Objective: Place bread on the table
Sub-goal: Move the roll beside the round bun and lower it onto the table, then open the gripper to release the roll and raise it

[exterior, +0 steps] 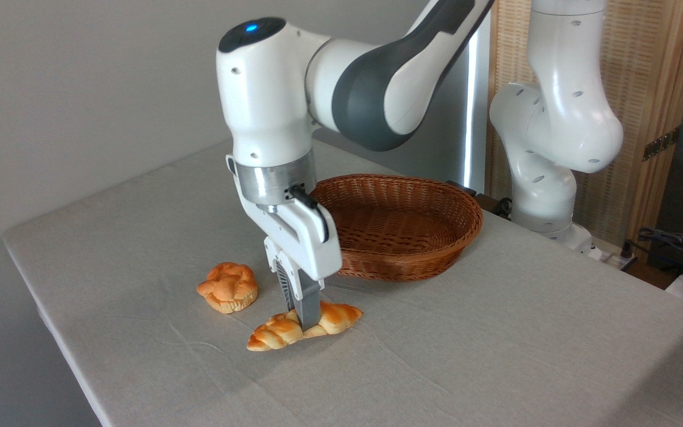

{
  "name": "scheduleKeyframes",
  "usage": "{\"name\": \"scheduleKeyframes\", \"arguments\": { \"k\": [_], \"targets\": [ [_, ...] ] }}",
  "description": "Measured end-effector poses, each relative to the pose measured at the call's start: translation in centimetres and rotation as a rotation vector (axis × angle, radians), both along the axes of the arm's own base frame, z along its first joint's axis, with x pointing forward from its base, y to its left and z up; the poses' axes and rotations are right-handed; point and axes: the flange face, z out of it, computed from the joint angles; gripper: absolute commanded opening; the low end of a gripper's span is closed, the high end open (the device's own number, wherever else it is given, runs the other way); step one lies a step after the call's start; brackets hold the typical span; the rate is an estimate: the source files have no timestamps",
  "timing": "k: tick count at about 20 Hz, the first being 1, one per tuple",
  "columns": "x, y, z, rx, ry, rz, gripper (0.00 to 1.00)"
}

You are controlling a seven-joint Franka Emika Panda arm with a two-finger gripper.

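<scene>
The table (495,356) runs from a far corner at the left down toward the near right, its left edge dropping off close to the bun (228,287). Wide bare cloth lies in front of and to the right of the loaf, and more behind the bun toward the wall. The basket (401,228) sits near the far edge, just behind the arm's wrist; the arm's base (546,178) stands beyond that edge at the right.

The loaf (303,325) lies flat on the cloth, outside the basket and a little in front of it, its long axis running from lower left to upper right. The bun rests to its left, near but not touching.

The tool (305,320) points straight down over the middle of the loaf, with its fingers closed narrowly across the loaf's waist, the near finger (309,311) pressed against its side; the far finger is mostly hidden.

Count: one loaf, one bun, one basket, one arm. The basket holds nothing that can be seen.
</scene>
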Motion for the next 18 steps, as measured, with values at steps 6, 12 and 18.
{"name": "scheduleKeyframes", "arguments": {
  "k": [6,12,18],
  "targets": [
    [0.34,-0.69,-0.23,0.003,0.003,-0.012,1.00],
    [0.40,-0.68,-0.10,0.003,0.000,-0.011,1.00],
    [0.41,-0.67,-0.07,0.003,-0.001,-0.011,1.00]
  ]
}}
